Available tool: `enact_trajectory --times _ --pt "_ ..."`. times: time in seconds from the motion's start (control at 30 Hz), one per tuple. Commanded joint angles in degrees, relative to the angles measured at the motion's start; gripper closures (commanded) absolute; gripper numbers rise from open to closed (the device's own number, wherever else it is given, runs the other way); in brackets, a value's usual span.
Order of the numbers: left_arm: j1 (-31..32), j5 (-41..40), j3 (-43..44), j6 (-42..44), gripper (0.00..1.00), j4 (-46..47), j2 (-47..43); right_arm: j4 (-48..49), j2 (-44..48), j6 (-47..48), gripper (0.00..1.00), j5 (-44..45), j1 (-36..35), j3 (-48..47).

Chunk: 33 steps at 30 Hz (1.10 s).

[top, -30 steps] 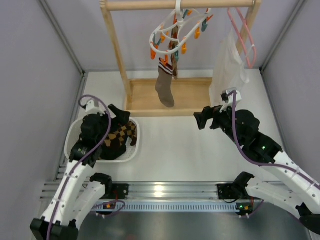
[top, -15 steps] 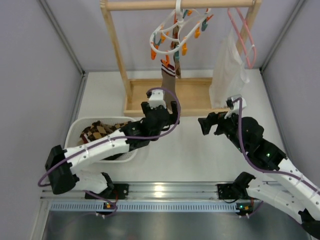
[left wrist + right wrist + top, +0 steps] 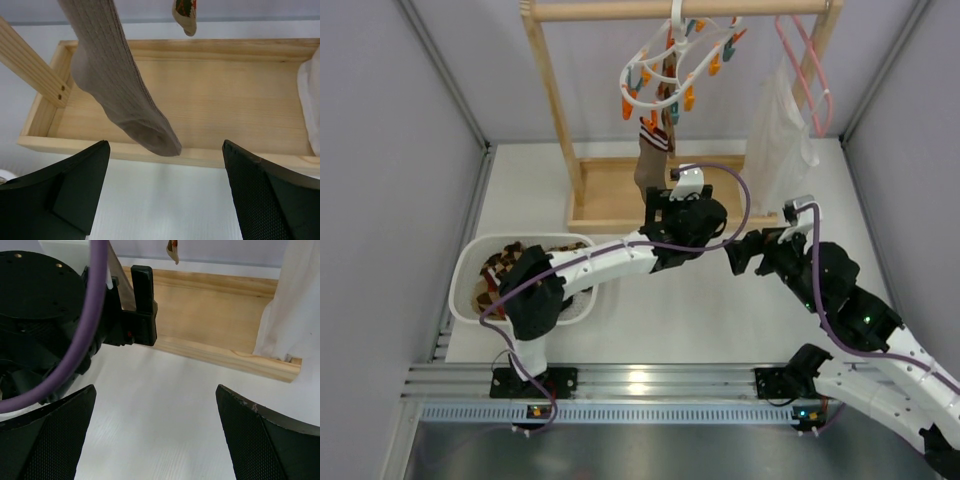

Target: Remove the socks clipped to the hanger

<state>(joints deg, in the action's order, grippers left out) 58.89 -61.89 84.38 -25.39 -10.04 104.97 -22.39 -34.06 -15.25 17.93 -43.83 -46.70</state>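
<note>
Plain grey walls (image 3: 380, 150) close in my work space on the left, back and right, with thin metal posts (image 3: 445, 70) at the back corners. The white table (image 3: 660, 320) before me is evenly lit, with a soft glare on the metal rail (image 3: 640, 385) along its near edge. At the far side stands a pale wooden rack (image 3: 552, 100): two uprights, a round bar (image 3: 610, 10) across the top, and a shallow box-like base (image 3: 225, 100) resting on the table.

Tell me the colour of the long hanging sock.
The sock is plain ribbed greyish brown, clearest in the left wrist view.
</note>
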Motion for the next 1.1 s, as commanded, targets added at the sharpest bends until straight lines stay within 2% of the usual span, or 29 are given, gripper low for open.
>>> enact_trajectory --times 0.0,0.27,0.37,0.47,0.5,0.6,0.63,0.9,1.07 --pt "-0.62 -7.8 4.12 2.1 0.03 2.04 2.69 -0.81 1.19 0.04 0.01 1.13 0.5 -0.23" --pt "-3.52 -7.98 9.83 2.89 0.1 2.13 10.51 -2.39 6.99 0.48 0.0 0.26 0.5 -0.94" --pt "-4.49 -6.85 10.19 2.54 0.21 2.22 12.28 -2.92 8.75 0.65 0.0 0.08 0.5 -1.03" --pt "-5.45 -6.58 8.62 1.4 0.47 2.22 12.37 -2.66 9.37 0.66 0.0 -0.53 0.5 -0.94" --pt "-5.54 -6.49 7.91 0.26 0.66 2.22 11.32 -2.66 9.28 0.57 0.01 -1.31 0.5 -0.77" --pt "-5.54 -4.3 4.67 -2.46 0.87 2.31 8.95 -1.6 8.58 0.48 0.01 -2.55 0.5 -0.94" --pt "-5.54 -3.77 4.13 -2.91 1.0 2.4 7.37 -0.82 7.62 0.31 0.0 -2.81 0.42 -1.2" --pt "-5.37 4.13 -2.9 -5.9 1.0 3.54 0.16 4.11 -1.69 -0.57 0.01 -7.9 0.42 -8.92" --pt "-5.19 6.43 -8.17 -8.89 1.0 3.54 -3.8 4.38 -15.84 -0.4 0.01 -12.74 0.42 -21.31"
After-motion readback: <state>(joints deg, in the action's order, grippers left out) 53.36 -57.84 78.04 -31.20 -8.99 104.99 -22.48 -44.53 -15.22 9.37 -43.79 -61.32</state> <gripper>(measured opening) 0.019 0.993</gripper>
